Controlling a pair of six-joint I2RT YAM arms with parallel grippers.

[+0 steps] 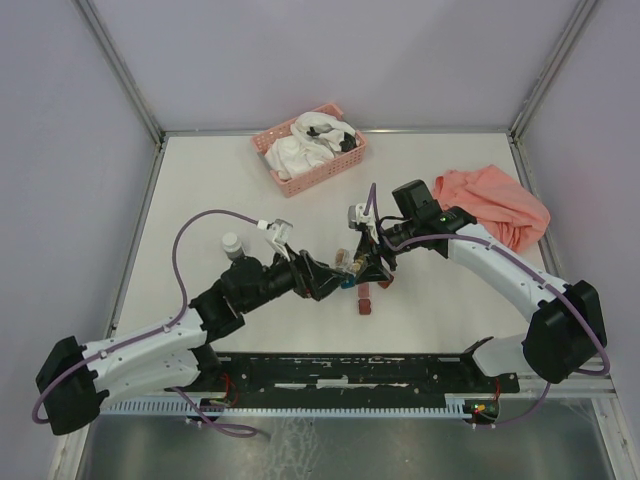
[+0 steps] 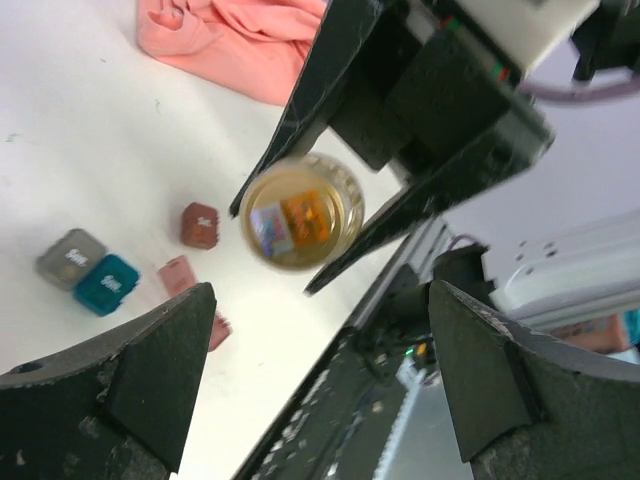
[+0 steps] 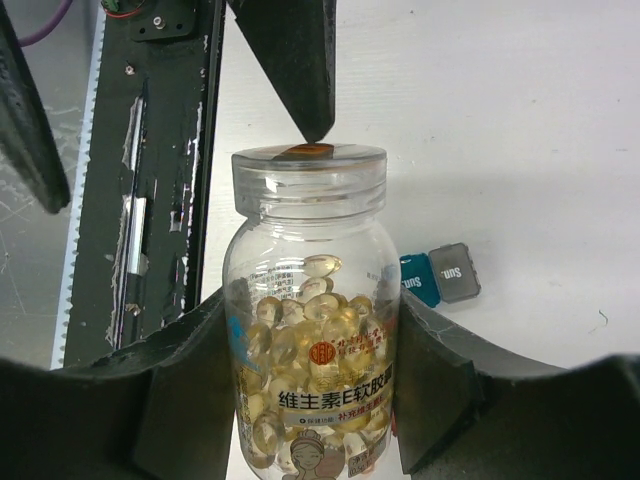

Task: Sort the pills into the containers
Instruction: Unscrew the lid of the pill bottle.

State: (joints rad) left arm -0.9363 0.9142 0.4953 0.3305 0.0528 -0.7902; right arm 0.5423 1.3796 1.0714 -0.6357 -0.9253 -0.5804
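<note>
right gripper (image 3: 308,335), black and two-fingered, is clamping the small clear plastic jar (image 3: 310,185) by its belly, one finger pressing each side. tiny yellowish-amber pills (image 3: 305,300) are sitting inside that jar, filling roughly the lower half. left gripper (image 2: 322,295) is gaping wide, fingers well apart on either side of the jar's mouth. one of its fingertips (image 3: 305,80) is pointing at the rim; touching or not, cannot tell. beyond, on the white table (image 3: 520,120), a grey cube box (image 2: 70,258) is touching a teal cube box (image 2: 105,283), with a dark red cube box (image 2: 200,225) lying near. farthest off, a salmon-pink crumpled cloth (image 1: 495,205) and a pink slatted basket (image 1: 318,178) are resting by the back edge.
</note>
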